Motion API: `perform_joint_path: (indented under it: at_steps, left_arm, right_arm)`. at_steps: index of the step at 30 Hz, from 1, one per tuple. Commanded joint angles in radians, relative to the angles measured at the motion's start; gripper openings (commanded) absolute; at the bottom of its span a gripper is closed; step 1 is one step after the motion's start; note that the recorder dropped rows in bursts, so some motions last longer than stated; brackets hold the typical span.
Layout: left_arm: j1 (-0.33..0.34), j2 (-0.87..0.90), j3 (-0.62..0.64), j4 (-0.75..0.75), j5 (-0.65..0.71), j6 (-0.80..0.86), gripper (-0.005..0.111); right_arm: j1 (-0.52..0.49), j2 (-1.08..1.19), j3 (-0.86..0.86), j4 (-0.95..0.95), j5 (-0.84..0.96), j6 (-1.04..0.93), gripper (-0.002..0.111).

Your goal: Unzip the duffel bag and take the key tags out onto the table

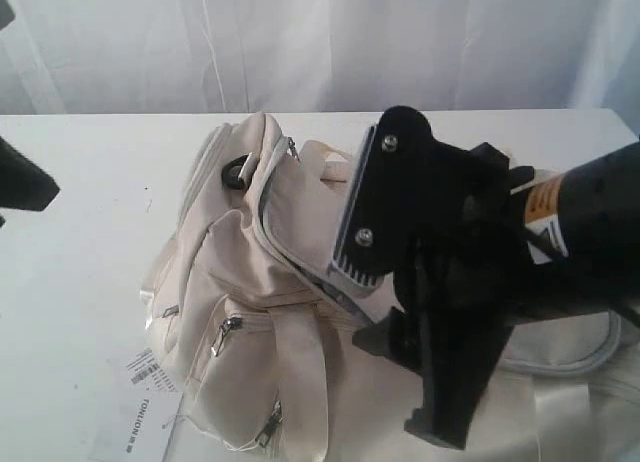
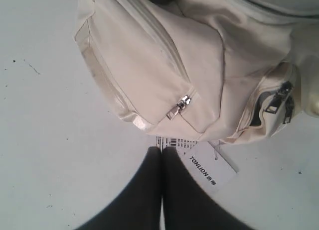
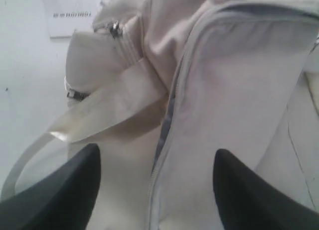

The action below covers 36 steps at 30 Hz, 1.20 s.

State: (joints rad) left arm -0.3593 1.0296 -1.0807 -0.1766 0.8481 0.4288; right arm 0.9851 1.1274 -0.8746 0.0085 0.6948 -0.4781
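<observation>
**Bag position.** The duffel bag [image 1: 250,312] rests on the bench [image 1: 80,282]. Its zipped side pockets face the left arm's side and its main zipper [image 3: 167,115] runs along the top. A paper label [image 2: 209,168] lies flat on the bench at the foot of the bag.

**Left fingers.** The left fingers [image 2: 149,190] are pressed together with nothing between them. They sit above bare bench, just beside the label and short of the nearest side pocket. That pocket's zipper pull [image 2: 178,107] lies at the closed end of its track. This placement appears to be a standby position: the arm is clear of the bag and does not pin or brace the fabric.

**Right fingers.** The right fingers [image 3: 65,190] are spread wide and hold nothing. They straddle the main zipper from above, one finger on the side of the strap [image 3: 109,110] and the other over the flat top panel. A wide spread centred on the seam probably serves to come down around the zipper pull or to enter the opening. The pull of the main zipper is not visible in the right wrist view.

**Zipper state.** A narrow grey slit shows along the seam, which suggests the main zipper is partly open. How far it is open cannot be told, because the right arm [image 1: 470,282] covers much of the bag in the exterior view.

**Key tags.** The key tags are not in view. None lies on the visible bench, so they are most likely inside the bag. Removal is not yet done.
</observation>
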Motion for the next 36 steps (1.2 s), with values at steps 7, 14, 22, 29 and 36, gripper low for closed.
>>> perform_joint_path:
  at_steps: [7,14,22,29,36]
  left_arm:
    - [-0.003,-0.102,0.23,-0.089,-0.22,-0.007,0.0]
    - [-0.003,-0.11,0.23,-0.104,-0.229,-0.007,0.0]
    - [-0.003,-0.11,0.23,-0.104,-0.229,-0.007,0.0]
    - [-0.003,-0.11,0.23,-0.104,-0.229,-0.007,0.0]
    - [-0.003,-0.11,0.23,-0.104,-0.229,-0.007,0.0]
  right_arm:
    - [0.0,0.061,0.028,-0.121,0.014,0.011,0.061]
    - [0.0,0.139,0.028,-0.121,0.023,0.008,0.062]
    - [0.0,0.15,0.028,-0.32,0.1,0.019,0.06]
    - [0.0,0.172,0.028,-0.5,0.126,0.248,0.028]
    - [0.0,0.172,0.026,-0.82,0.11,0.601,0.0]
